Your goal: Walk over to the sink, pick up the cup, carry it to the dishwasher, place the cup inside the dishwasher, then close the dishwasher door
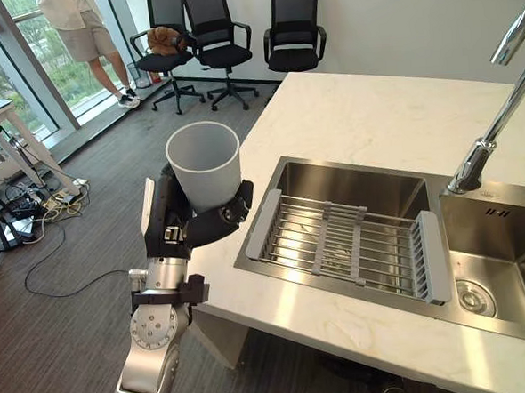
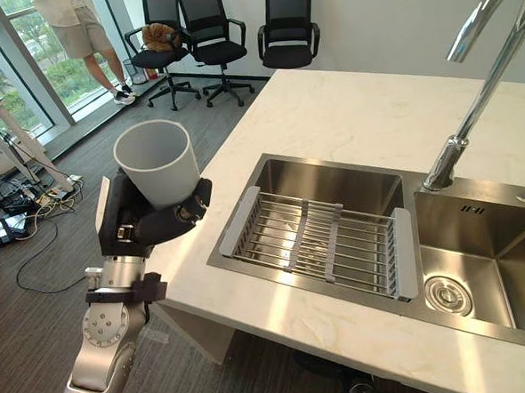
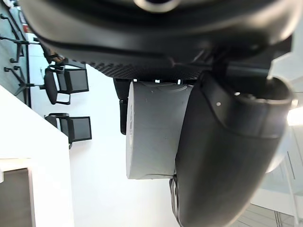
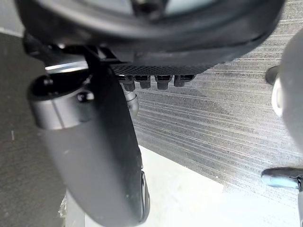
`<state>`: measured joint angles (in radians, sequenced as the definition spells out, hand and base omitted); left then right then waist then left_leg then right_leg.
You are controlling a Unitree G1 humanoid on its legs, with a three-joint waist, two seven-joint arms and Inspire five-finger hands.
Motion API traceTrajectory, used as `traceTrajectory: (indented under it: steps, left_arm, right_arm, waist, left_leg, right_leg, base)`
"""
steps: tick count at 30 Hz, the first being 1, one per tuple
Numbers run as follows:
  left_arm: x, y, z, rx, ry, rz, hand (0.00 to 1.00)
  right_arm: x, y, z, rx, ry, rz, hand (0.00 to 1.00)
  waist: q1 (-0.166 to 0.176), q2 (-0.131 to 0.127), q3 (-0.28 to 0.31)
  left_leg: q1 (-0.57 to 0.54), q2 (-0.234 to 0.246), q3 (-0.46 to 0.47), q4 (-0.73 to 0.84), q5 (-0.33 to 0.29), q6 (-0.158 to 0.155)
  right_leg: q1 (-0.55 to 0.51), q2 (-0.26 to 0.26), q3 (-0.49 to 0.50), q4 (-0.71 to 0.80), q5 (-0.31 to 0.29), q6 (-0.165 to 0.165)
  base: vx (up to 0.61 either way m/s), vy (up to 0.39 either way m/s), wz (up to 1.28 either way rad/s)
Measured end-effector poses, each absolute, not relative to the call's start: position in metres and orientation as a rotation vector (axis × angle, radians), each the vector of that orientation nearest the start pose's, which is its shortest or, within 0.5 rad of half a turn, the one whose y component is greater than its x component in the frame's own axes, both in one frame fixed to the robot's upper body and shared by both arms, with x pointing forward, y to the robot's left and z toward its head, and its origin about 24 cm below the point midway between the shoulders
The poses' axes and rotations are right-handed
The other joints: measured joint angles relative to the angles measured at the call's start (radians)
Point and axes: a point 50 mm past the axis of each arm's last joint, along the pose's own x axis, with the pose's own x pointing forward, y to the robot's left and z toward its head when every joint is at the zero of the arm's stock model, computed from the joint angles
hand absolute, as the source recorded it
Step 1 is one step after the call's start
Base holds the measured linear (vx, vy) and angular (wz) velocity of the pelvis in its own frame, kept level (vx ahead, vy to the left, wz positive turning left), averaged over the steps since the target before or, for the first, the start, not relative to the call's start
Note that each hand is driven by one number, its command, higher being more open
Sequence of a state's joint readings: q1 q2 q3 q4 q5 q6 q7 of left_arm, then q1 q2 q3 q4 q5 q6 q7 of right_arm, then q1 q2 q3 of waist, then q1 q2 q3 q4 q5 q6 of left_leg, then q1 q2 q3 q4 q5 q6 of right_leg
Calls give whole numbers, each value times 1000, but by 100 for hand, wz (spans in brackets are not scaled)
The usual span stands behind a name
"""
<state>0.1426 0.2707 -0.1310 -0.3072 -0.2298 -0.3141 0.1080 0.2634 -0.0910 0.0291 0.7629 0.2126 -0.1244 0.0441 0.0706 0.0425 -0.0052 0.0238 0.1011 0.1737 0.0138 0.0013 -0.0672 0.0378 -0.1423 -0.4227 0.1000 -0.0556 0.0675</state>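
**Desk:** What do you have, by count?

**Operator:** I see one cup (image 1: 203, 164), pale grey, upright and empty with its mouth up. My left hand (image 1: 197, 223) is grasping it low on its body, thumb on one side and fingers wrapped round the other. It hangs in the air just beside the counter's left edge, left of the sink (image 1: 360, 186).

**Desk:** And the other hand?

**Operator:** My right hand (image 4: 94, 156) shows over grey floor. It is released, wide open.

**Desk:** The sink?

**Operator:** Two steel basins side by side. One ribbed rack (image 1: 345, 240) spans the left one, one drain (image 1: 474, 298) sits in the right one, and one chrome faucet (image 1: 491, 138) rises behind them.

**Desk:** Surface and room?

**Operator:** The countertop (image 1: 373, 109) is pale marble and the floor (image 1: 83, 323) is dark and wood-grained. Three black office chairs (image 1: 293, 34) stand along the white wall. One person (image 1: 83, 34) stands by the windows (image 1: 31, 50).
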Motion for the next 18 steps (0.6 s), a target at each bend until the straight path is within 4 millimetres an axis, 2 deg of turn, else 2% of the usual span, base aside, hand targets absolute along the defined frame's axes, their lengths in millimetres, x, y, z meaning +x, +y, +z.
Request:
traceTrajectory:
  steps: [3, 6, 7, 9, 11, 12, 13, 14, 15, 16, 17, 18]
  left_arm:
    - [212, 158, 98, -68, -395, -74, 0]
    - [211, 144, 90, -98, -360, -139, 0]
    - [210, 138, 89, -111, -354, -161, 0]
    - [209, 133, 91, -128, -360, -169, 0]
    - [209, 133, 92, -130, -368, -160, 0]
    - [210, 134, 93, -141, -372, -141, 0]
    - [210, 133, 92, -153, -365, -131, 0]
    - [209, 132, 89, -177, -350, -123, 0]
    - [208, 132, 89, -183, -348, -123, 0]
    - [208, 132, 90, -188, -353, -128, 0]
    - [208, 132, 91, -204, -362, -135, 0]
    - [209, 130, 93, -212, -375, -144, 0]
  right_arm:
    - [94, -181, -143, 129, 889, -121, 100]
    - [94, -179, -143, 126, 881, -116, 100]
    - [95, -179, -142, 119, 877, -112, 100]
    - [102, -177, -140, 116, 857, -87, 100]
    - [112, -168, -137, 122, 830, -48, 100]
    - [122, -165, -133, 133, 797, -35, 100]
    - [130, -165, -130, 130, 773, -31, 100]
    - [136, -166, -128, 124, 761, -25, 100]
    - [137, -166, -127, 123, 758, -26, 100]
    - [136, -166, -127, 124, 759, -28, 100]
    - [138, -165, -126, 130, 754, -39, 100]
    - [139, -165, -125, 135, 745, -44, 100]
  waist:
    - [0, -2, 3]
    - [-4, -25, 21]
    - [0, -26, 28]
    - [8, -31, 36]
    - [25, -44, 35]
    - [37, -42, 45]
    - [37, -22, 60]
    - [36, 0, 74]
    - [29, 8, 78]
    - [24, 8, 78]
    - [26, 4, 80]
    - [22, -4, 84]
  left_leg:
    - [-16, -6, -64, 29, -14, 2]
    - [-27, -47, -158, 55, -38, 14]
    - [-28, -61, -201, 59, -36, 17]
    - [-37, -74, -246, 64, -20, 23]
    - [-77, -91, -271, 93, -1, 22]
    - [-114, -103, -289, 121, 11, 15]
    - [-138, -102, -310, 141, 16, 12]
    - [-148, -99, -305, 146, 30, 16]
    - [-151, -97, -275, 134, 53, 41]
    - [-149, -86, -246, 112, 39, 102]
    - [-148, -53, -129, 97, 7, 130]
    - [-163, -25, -51, 124, -14, 116]
  right_leg:
    - [14, -4, -8, 12, -3, 0]
    - [7, -63, 20, 160, -87, 22]
    - [-17, -88, 46, 255, -105, 17]
    - [-56, -103, 118, 352, -125, 15]
    - [-44, -102, 149, 318, -156, 28]
    - [-30, -98, 150, 264, -175, 46]
    - [-22, -89, 137, 240, -174, 58]
    - [-7, -77, 110, 228, -166, 52]
    - [14, -78, 64, 227, -168, 45]
    - [19, -83, 39, 224, -166, 40]
    - [39, -86, -6, 199, -151, 33]
    - [45, -96, -45, 177, -145, 23]
  base:
    - [31, 6, 32]
    - [-45, 37, 90]
    - [-58, -2, 82]
    - [-69, -44, 86]
    - [-58, -83, 63]
    - [-42, -62, 52]
    - [-140, -69, 66]
    - [-196, -52, 90]
    - [-220, -39, 90]
    - [-171, -47, 102]
    - [-157, -28, 98]
    - [-147, -19, 97]
